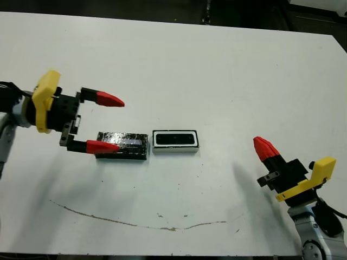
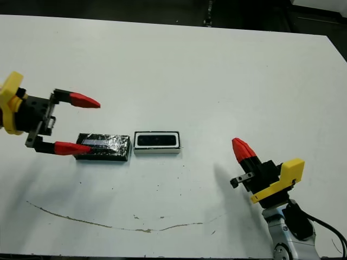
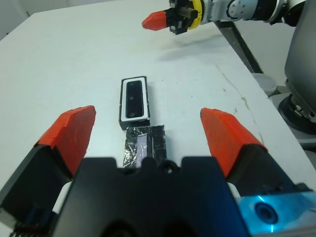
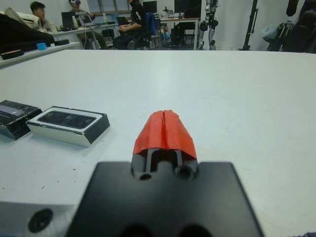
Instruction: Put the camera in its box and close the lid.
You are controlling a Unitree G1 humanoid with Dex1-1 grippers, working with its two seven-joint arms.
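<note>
At the white surface [image 1: 217,65], my left gripper [image 1: 104,122] hangs with its jaws spread wide, one red fingertip [image 1: 103,145] over the near-left end of the lid [image 1: 122,145] and the other held well above and beyond it. The lid, black with a crinkly silver-speckled top, lies flat on the surface, end to end with the box [image 1: 175,141] and just to its left, with a thin gap between the two. The camera [image 1: 175,139], a glossy black bar, lies inside the box, its white walls showing all around it. The box is uncovered.

From the left wrist, I see the lid [image 3: 143,146] directly ahead between the two spread fingers [image 3: 74,131], with the box [image 3: 135,98] lined up beyond it and the camera [image 3: 134,98] resting in it.

My right gripper [image 1: 264,147] sits low at the near-right of the surface, well apart from the box, holding nothing. The right wrist view shows its red fingertips [image 4: 165,129] pressed together, jaws fully closed, with the box [image 4: 69,125] and the lid [image 4: 17,117] off to one side.

A thin brown scuff line [image 1: 135,223] curves across the near part of the surface. People sit at desks [image 4: 131,19] in the room beyond.
</note>
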